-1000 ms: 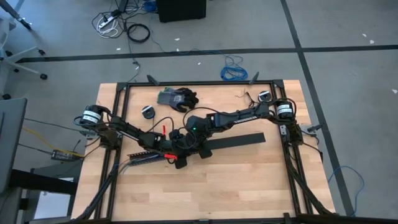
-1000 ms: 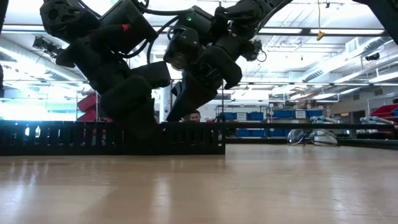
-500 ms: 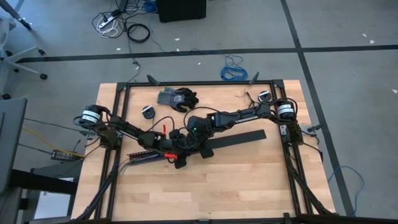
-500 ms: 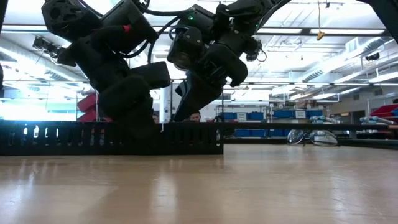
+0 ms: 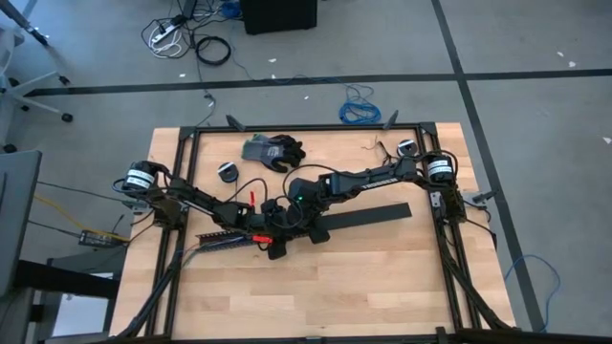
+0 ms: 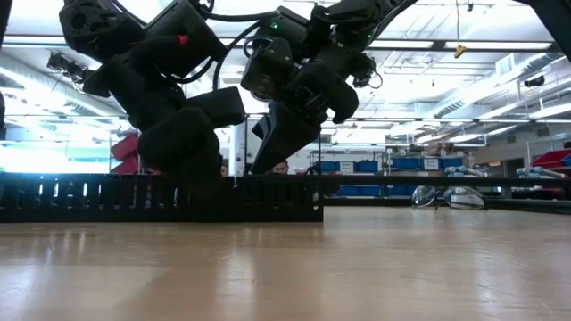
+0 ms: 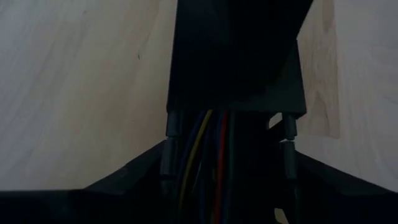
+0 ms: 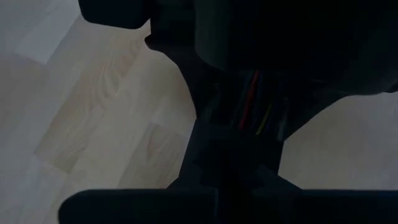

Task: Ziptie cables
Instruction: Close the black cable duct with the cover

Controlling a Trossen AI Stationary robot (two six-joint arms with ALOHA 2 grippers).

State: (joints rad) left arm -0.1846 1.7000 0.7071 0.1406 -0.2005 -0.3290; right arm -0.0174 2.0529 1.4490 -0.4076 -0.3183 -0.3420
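Wooden table (image 5: 382, 277) inside a black frame carries the work, with both arms meeting low near its middle over the black slotted channel (image 6: 107, 198), where the cables (image 5: 215, 240) lie, their splayed end trailing toward the left edge. The left gripper (image 5: 271, 236) sits right down on the channel; its wrist view shows blue, yellow and red cables (image 7: 208, 155) running between its two fingers (image 7: 166, 149), jaws set partly apart around the bundle, though whether they actually pinch it I cannot tell. The right gripper (image 5: 287, 222) is clenched tight and hangs just beside the left one, above the same stretch of cables (image 8: 252, 102); what, if anything, it pinches is hidden. No ziptie can be made out. My reading is that the bundle is being gathered and steadied, and the tie is not yet on. Next calls for the left to keep the bundle tight while the right works a tie round it.
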